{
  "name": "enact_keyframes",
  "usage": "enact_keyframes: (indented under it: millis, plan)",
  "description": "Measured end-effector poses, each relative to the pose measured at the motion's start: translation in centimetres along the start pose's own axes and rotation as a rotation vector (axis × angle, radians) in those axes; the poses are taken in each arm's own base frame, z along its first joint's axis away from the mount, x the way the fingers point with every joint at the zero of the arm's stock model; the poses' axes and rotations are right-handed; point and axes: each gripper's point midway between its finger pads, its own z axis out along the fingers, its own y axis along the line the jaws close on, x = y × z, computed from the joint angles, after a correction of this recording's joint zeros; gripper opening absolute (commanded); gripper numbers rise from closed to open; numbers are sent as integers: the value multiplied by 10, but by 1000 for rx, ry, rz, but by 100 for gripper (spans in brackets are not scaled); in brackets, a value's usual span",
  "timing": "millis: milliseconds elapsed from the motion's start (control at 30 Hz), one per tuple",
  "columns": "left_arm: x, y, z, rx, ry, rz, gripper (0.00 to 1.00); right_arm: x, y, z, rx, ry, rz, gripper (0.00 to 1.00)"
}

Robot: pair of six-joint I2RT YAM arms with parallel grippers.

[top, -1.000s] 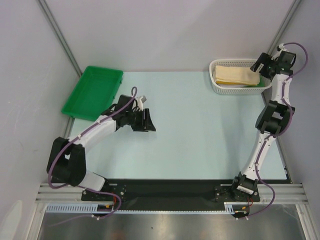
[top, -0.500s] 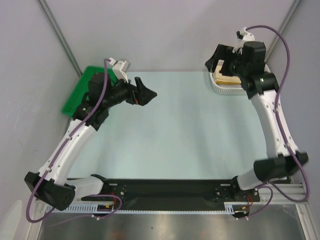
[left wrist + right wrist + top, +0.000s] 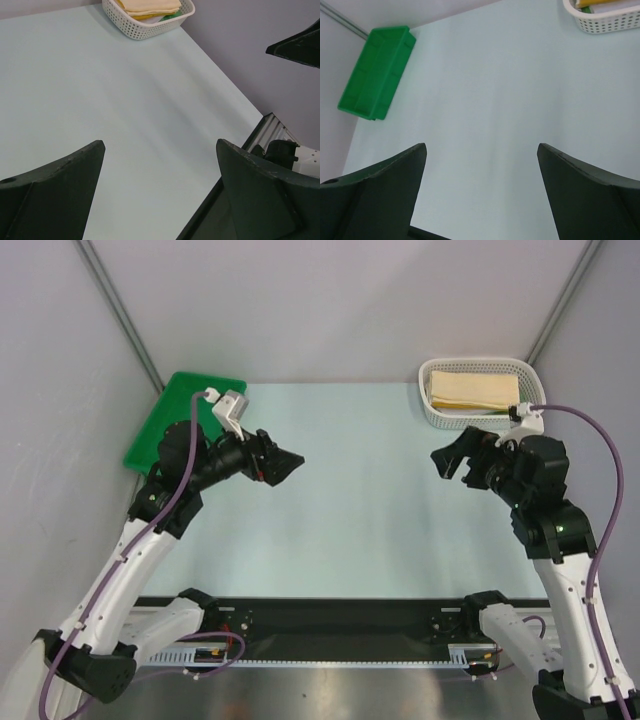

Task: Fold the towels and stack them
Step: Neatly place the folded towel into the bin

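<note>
Towels (image 3: 470, 390) in basket (image 3: 472, 421), far right; tray (image 3: 185, 390) far left.

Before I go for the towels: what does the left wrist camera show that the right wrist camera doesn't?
Left wrist only: more of the stack of yellow towels in the white basket, a green edge beneath them, and the table's near right corner. Right wrist only: the green tray at the far left. Both: bare table, part of the basket, and an open, empty gripper: left gripper, right gripper.
</note>
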Motion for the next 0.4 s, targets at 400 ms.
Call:
enact_keyframes:
  millis: [400]
  plan:
    - [8,-8,-21,2,-20,11,100,8,-8,-22,26,-14,-52,100]
